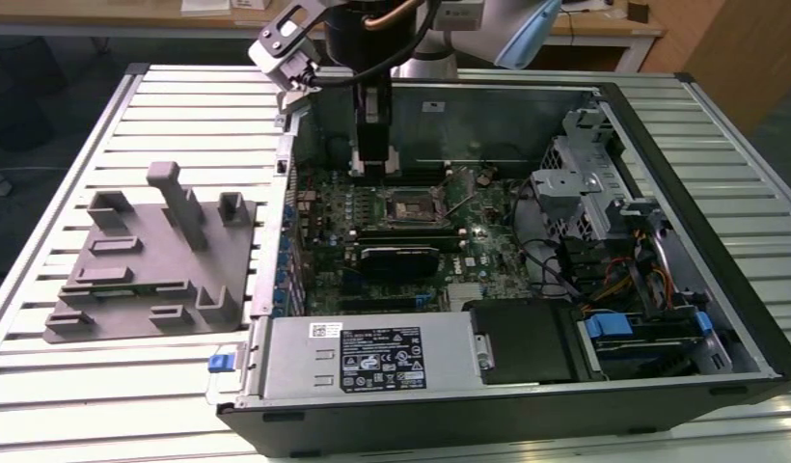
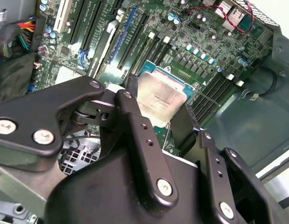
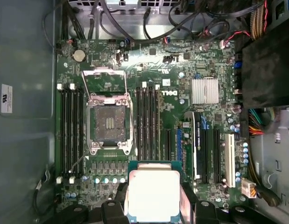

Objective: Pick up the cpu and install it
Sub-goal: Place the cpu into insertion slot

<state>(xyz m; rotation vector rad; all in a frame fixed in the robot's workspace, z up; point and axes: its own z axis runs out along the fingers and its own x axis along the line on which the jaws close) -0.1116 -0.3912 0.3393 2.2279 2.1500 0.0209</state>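
Observation:
The cpu (image 3: 153,192), a flat square chip with a pale silver top, is clamped edge to edge between my black fingers (image 2: 135,121). My gripper (image 3: 153,198) is shut on it and holds it above the motherboard. The chip's silver lid (image 2: 160,97) faces the camera in both wrist views. The open motherboard socket (image 3: 109,123), with its metal load frame swung up, lies a short way off to one side of the chip in the first wrist view. In the exterior view my gripper (image 1: 373,166) hangs inside the case just behind the socket (image 1: 409,204).
The open computer case (image 1: 743,318) lies on a slatted white table (image 1: 151,405). A grey plastic fixture block (image 1: 151,260) sits at the exterior view's left. Memory slots (image 3: 72,133), a heatsink (image 3: 204,91), the power supply (image 1: 369,357) and the drive cage (image 1: 583,193) surround the socket.

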